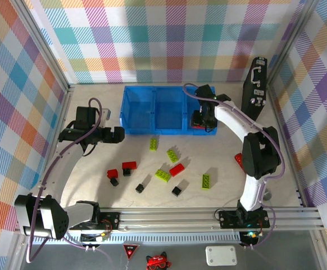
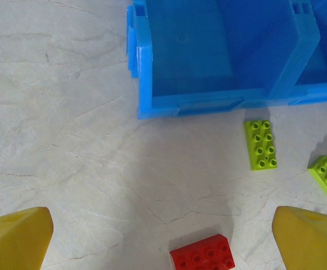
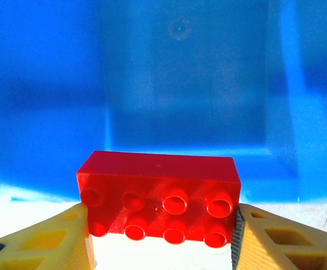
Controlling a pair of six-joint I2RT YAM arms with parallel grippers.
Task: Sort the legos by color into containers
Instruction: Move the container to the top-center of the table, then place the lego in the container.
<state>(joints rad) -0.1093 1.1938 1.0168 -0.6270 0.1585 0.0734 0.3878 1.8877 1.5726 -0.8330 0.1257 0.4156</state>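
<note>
Jaws of the right gripper pinch one red brick above the blue bin; the left gripper gapes beside it, four green bricks before it.

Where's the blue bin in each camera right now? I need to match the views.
Top external: blue bin centre, at the table's far side.
Left wrist: upper right, left end compartment and front wall.
Right wrist: across the upper frame, behind the red brick in the right tool.
Landmark: lime brick beside the front wall, seen from top and left wrist.
</note>
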